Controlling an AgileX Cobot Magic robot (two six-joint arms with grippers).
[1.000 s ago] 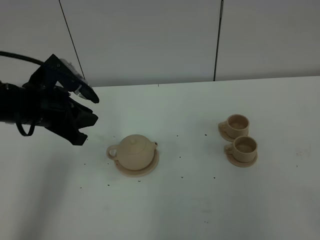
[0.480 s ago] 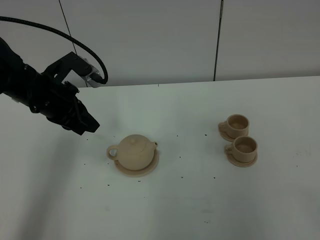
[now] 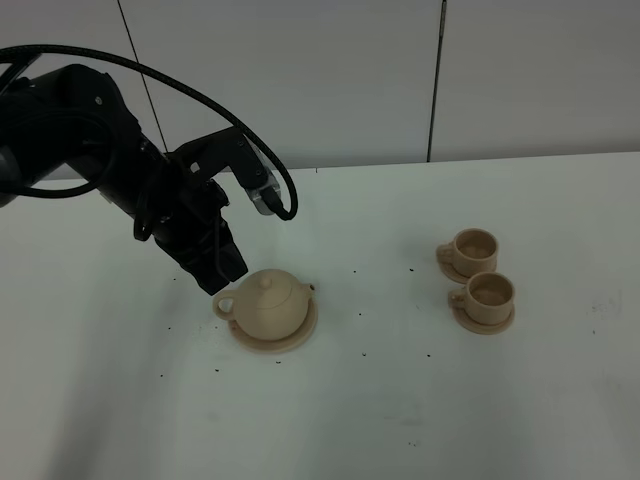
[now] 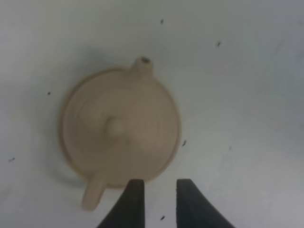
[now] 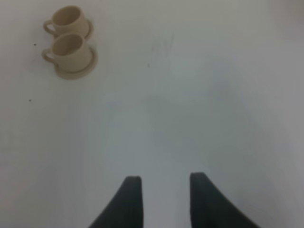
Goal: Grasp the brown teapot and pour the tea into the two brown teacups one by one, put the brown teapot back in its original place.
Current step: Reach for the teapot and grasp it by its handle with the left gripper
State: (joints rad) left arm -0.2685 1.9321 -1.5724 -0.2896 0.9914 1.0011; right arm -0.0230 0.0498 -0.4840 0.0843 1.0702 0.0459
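Swung in from well out on the handle side, the left arm (image 3: 150,190) now hangs over the brown teapot (image 3: 270,303), its dark tip just above the loop handle (image 3: 226,305) where half a second ago it stood clear of the pot. The teapot itself has not shifted; it sits upright with its lid on, squarely on the flat round saucer plate (image 3: 290,344), with the short spout (image 3: 310,290) pointing away from the arm. From the left wrist view the left jaws stand a little apart with only bare table showing between them – released, holding nothing – and their tips lie at the rim of the teapot (image 4: 118,126), just beside the handle (image 4: 91,197) and not around it; whether they touch the pot cannot be told. The two brown teacups stay where they were, well apart from the teapot on its spout side, each on its own small saucer and touching or nearly touching each other: the farther teacup (image 3: 476,247) lies beyond the nearer teacup (image 3: 490,292). Small dark specks dot the white table (image 3: 400,410) around the teapot. The right jaws – seen only from their own wrist camera – are parted and empty over bare table, well away from the teacups (image 5: 71,47).
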